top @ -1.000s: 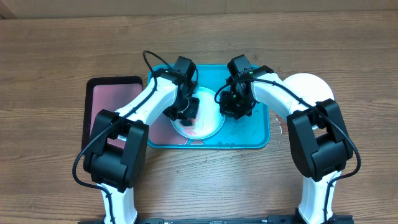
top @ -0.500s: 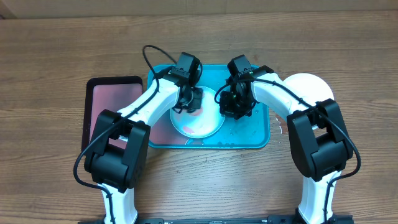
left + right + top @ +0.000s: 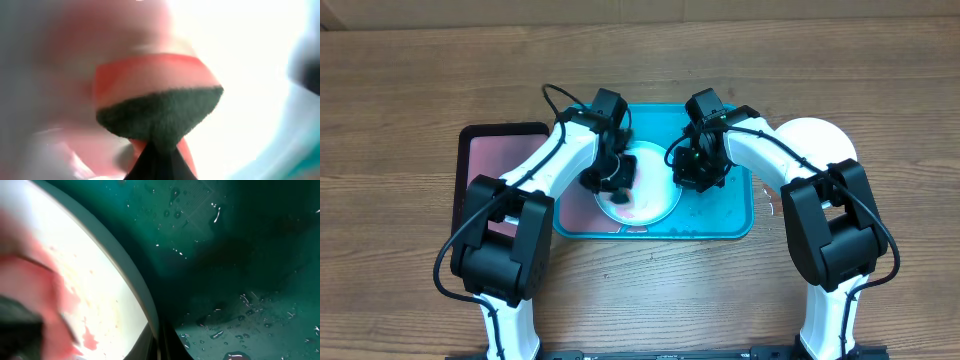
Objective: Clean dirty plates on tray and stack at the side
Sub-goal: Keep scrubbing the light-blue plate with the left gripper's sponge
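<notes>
A pale light-blue plate (image 3: 652, 205) with red smears lies on the left half of the teal tray (image 3: 735, 215). My left gripper (image 3: 612, 180) is shut on an orange sponge with a dark green scouring side (image 3: 160, 112) and presses it on the plate's left part. My right gripper (image 3: 692, 175) is shut on the plate's right rim (image 3: 127, 282), with its fingers (image 3: 162, 342) either side of the rim. A white plate (image 3: 820, 135) lies on the table to the right of the tray, partly under my right arm. The yellow-green plate is out of view.
A black-rimmed tray with a pink inside (image 3: 495, 170) lies left of the teal tray, touching it. The teal tray's floor (image 3: 240, 255) is wet with drops. Both arms reach over the tray from the near side.
My left gripper with the sponge went from the plate's left part towards its far edge, then back down and left. The right gripper and the plate have not moved.
</notes>
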